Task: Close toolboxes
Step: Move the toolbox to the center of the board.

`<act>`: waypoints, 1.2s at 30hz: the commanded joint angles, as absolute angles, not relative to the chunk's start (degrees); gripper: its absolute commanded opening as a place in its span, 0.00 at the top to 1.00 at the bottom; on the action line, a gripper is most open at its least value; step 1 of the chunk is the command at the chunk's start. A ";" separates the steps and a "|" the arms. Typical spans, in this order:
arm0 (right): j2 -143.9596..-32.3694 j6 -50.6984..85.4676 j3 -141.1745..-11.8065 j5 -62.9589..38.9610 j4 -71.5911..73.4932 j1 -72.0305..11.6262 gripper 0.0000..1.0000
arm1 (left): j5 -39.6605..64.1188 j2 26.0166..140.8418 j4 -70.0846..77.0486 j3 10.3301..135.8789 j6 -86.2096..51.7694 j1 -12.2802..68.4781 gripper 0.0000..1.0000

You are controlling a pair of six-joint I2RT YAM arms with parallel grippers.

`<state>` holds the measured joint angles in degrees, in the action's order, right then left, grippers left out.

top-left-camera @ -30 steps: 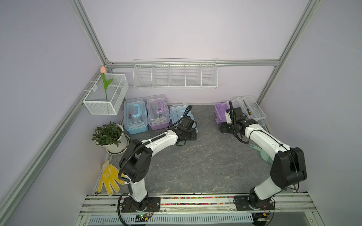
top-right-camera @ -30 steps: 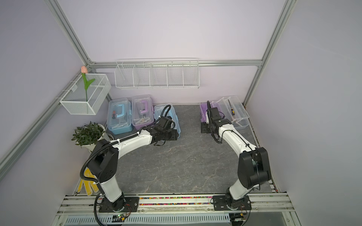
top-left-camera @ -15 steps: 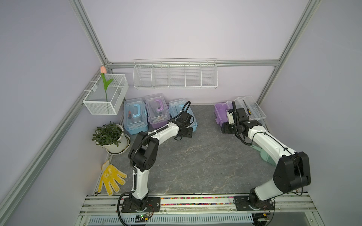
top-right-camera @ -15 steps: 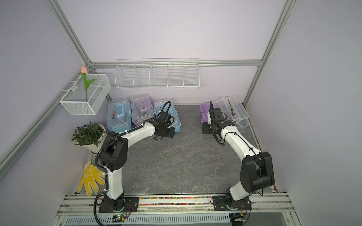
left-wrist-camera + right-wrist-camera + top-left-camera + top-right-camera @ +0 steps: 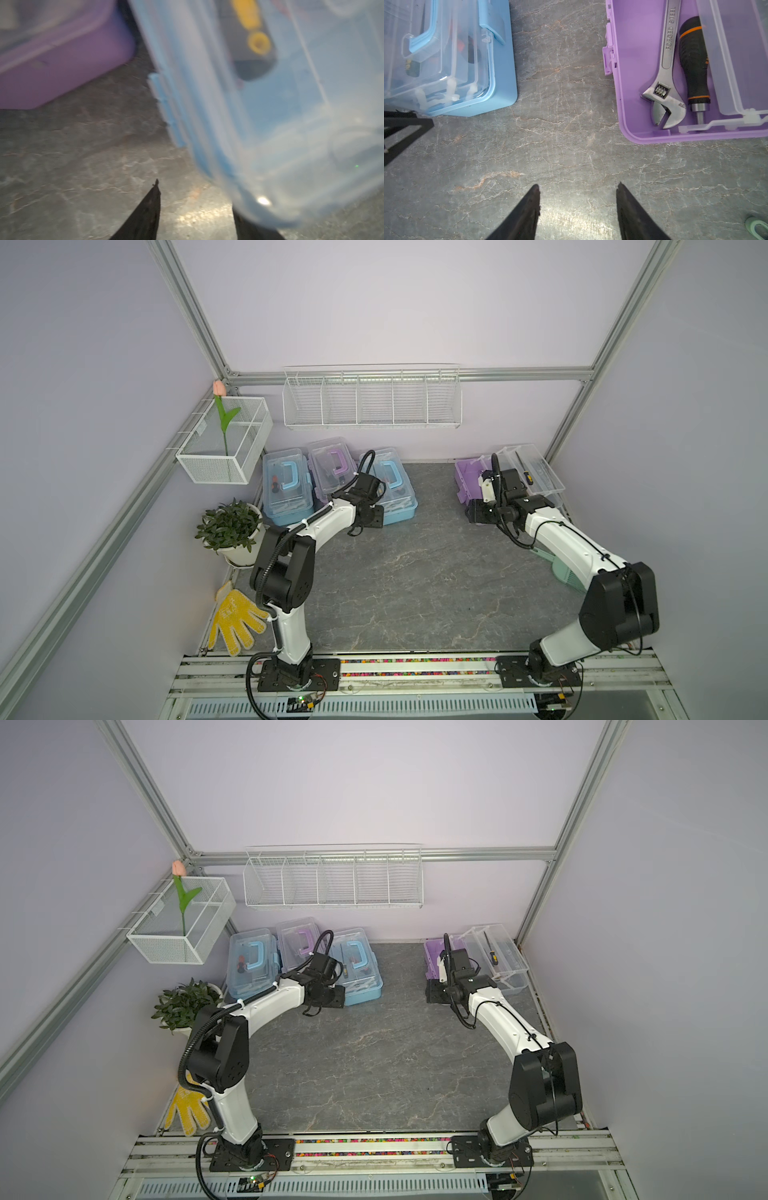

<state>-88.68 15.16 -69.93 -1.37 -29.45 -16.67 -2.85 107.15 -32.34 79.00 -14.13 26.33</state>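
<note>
Three shut toolboxes stand in a row at the back left: a light-blue toolbox (image 5: 286,485), a purple toolbox (image 5: 332,466) and another light-blue toolbox (image 5: 395,489). The fourth toolbox (image 5: 467,479), purple, stands open at the back right, its clear lid and trays (image 5: 534,472) folded back. A wrench (image 5: 664,83) and a screwdriver (image 5: 693,68) lie inside. My left gripper (image 5: 370,517) is open at the front corner of the right-hand blue toolbox (image 5: 270,104), one fingertip hidden under that corner. My right gripper (image 5: 578,185) hangs open over bare floor just in front of the open toolbox (image 5: 633,93).
A potted plant (image 5: 230,526) and a yellow glove (image 5: 237,620) lie at the left edge. White wire baskets (image 5: 372,400) hang on the back wall and another basket (image 5: 224,443) on the left wall. A mint-green object (image 5: 565,572) sits behind the right arm.
My left gripper has shifted left along the front of the right-hand blue toolbox, and its elbow has swung. The right arm has barely moved.
</note>
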 commanded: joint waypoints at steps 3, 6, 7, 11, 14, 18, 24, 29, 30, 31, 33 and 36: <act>-89.47 14.51 -68.63 -0.45 -28.43 -16.51 0.39 | -2.37 105.62 -31.87 81.81 -13.23 24.62 0.43; -92.25 13.06 -69.60 1.10 -27.27 -15.03 0.38 | -1.72 103.86 -30.80 80.41 -13.73 26.32 0.43; -94.14 12.42 -71.04 1.21 -27.85 -14.28 0.37 | -2.51 102.84 -30.68 79.73 -13.77 27.32 0.43; -101.60 9.62 -76.48 2.29 -27.98 -12.58 0.38 | -4.19 97.64 -30.64 76.91 -14.57 31.51 0.43; -107.10 8.45 -80.74 2.38 -29.41 -12.10 0.41 | -2.96 95.98 -29.97 75.96 -15.26 32.52 0.42; -111.02 8.50 -82.83 0.73 -29.78 -12.21 0.46 | -3.08 97.59 -28.45 75.90 -15.45 32.52 0.40; -109.62 10.03 -79.27 0.61 -27.86 -12.47 0.66 | -4.16 102.61 -27.59 78.43 -14.65 31.95 0.33; -106.23 11.57 -73.46 -3.42 -27.21 -13.89 0.72 | -5.25 104.69 -26.98 79.58 -14.27 31.29 0.32; -105.11 12.29 -71.78 -4.38 -26.64 -14.55 0.72 | -5.81 105.00 -27.22 79.89 -13.96 31.14 0.31; -103.80 13.01 -69.94 -5.35 -25.97 -15.24 0.72 | -6.36 105.41 -27.25 80.13 -13.84 30.90 0.31; -100.95 14.62 -66.78 -5.39 -25.63 -17.26 0.73 | -6.91 105.97 -27.23 80.59 -13.66 30.14 0.31; -96.40 18.02 -61.57 -5.08 -24.47 -20.37 0.74 | -7.15 106.76 -26.08 81.02 -13.46 28.65 0.29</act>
